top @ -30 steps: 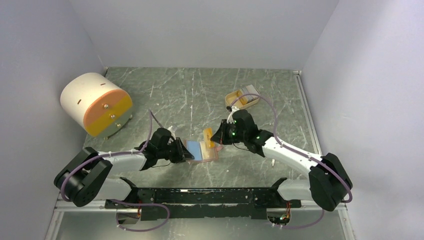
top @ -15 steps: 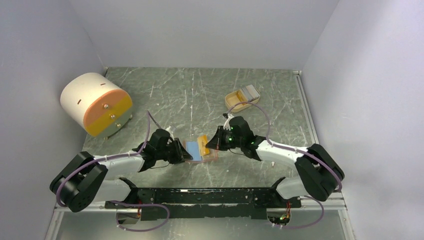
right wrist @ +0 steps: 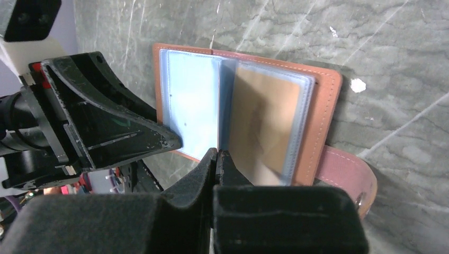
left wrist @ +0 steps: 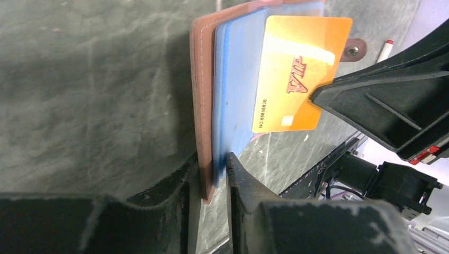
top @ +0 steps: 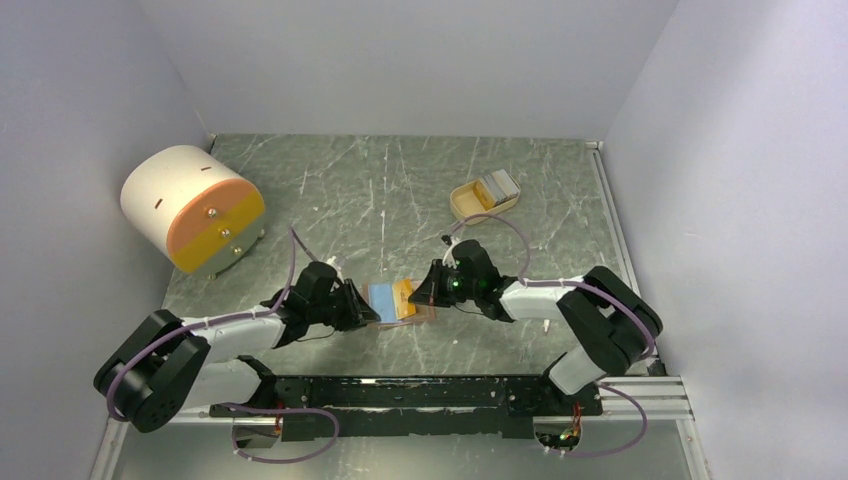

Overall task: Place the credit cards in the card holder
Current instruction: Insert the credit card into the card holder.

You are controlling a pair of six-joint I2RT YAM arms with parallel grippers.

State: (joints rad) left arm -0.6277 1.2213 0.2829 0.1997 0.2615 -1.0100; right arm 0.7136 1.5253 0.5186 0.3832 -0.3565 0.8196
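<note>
The salmon-pink card holder (top: 425, 312) lies open on the table between both arms, its pale blue sleeves (left wrist: 235, 100) fanned out. My left gripper (top: 370, 308) pinches the holder's near edge, cover and sleeves between its fingers (left wrist: 213, 161). An orange card (left wrist: 296, 74) marked VIP rests against the sleeves, and my right gripper (top: 426, 292) is shut on its edge. In the right wrist view the shut fingertips (right wrist: 217, 152) sit just before the holder (right wrist: 324, 100), whose snap tab (right wrist: 349, 172) sticks out to the right. Grey-white credit cards (top: 497, 185) lie in the tray.
A beige oval tray (top: 462, 203) stands at the back right of the marbled table. The big white-and-orange drum (top: 195, 205) sits at the far left. Grey walls close in both sides, and the arms' black base rail (top: 420, 392) runs along the near edge.
My right arm has folded in and come left and down, bringing the orange card onto the holder's sleeves. The left gripper's fingers have eased apart slightly around the holder's edge.
</note>
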